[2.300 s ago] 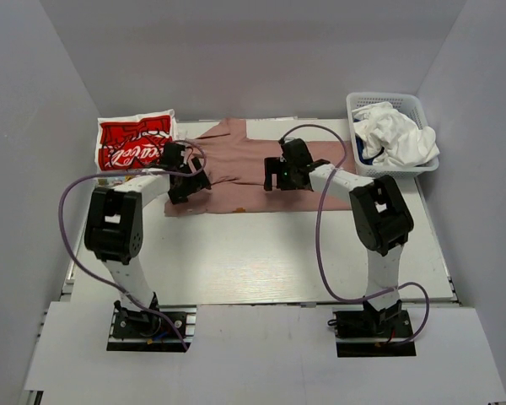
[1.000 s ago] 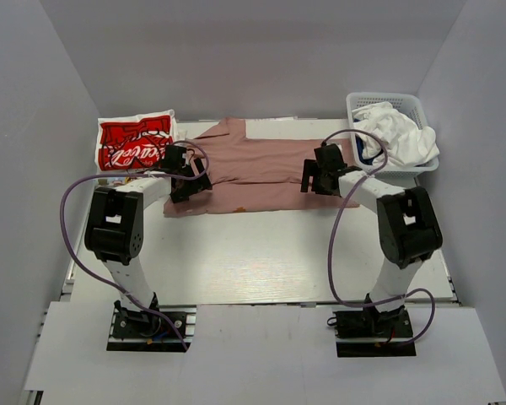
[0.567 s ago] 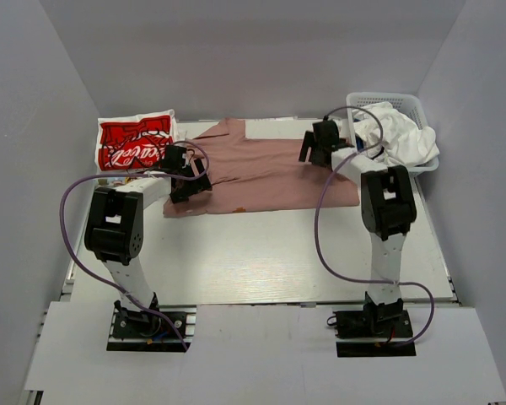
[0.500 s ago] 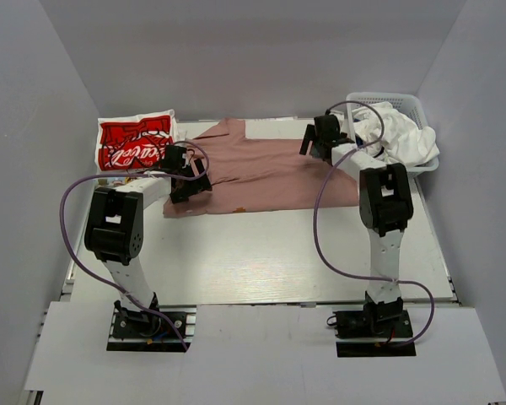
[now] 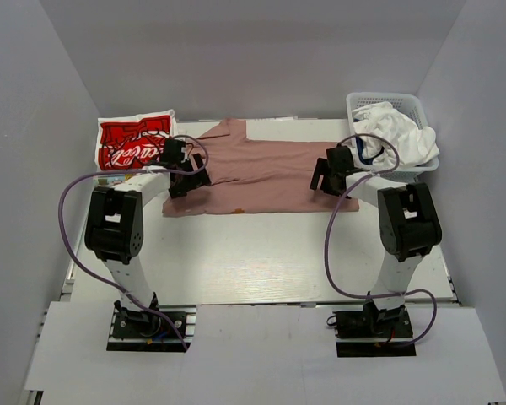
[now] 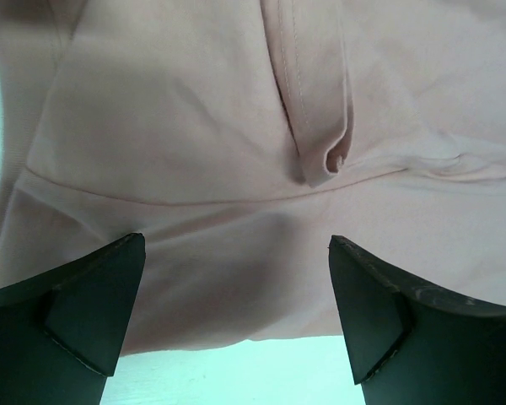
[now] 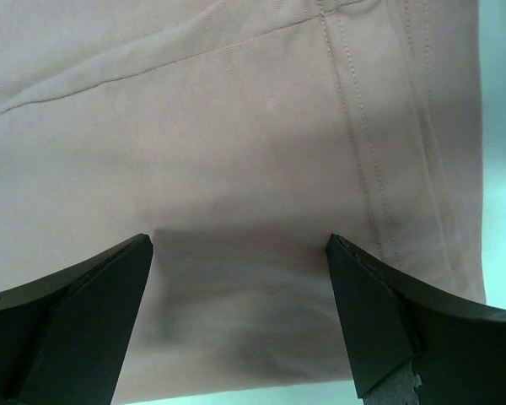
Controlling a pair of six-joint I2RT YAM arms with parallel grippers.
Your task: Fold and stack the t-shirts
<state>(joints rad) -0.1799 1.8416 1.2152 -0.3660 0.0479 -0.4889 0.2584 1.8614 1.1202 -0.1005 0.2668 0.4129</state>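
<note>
Once bunched at its right end, now spread flat across the upper middle of the white table (image 5: 261,253): pink t-shirt (image 5: 261,169), stretched almost to the basket (image 5: 360,103) at upper right. Means flattening probably finished and a first fold ready to begin. Judged early in the task, with only one shirt done so far.

Heaped in that basket: white t-shirt (image 5: 401,135), plus a scrap of navy t-shirt (image 5: 367,153) at its left. Already folded at upper left, near the pink cloth: red t-shirt (image 5: 135,143), lettering up, unchanged over the last seconds.

Over the right end of the pink cloth: right gripper (image 5: 325,180), spread wide, holding nothing. Swung up toward the basket half a second back, then returned lower and further right. Between its dark fingers (image 7: 67,329), in the wrist view, only smooth cloth and a stitched hem.

Over the left end: left gripper (image 5: 192,180), likewise spread wide and empty, shifted only slightly toward upper left. Just ahead of it, in the wrist view, a small turned-over flap (image 6: 316,126) of hem, worth smoothing or pinching first.

Next, probably: lower both onto matching edges and pinch, without dragging the thin cloth into new wrinkles.
</note>
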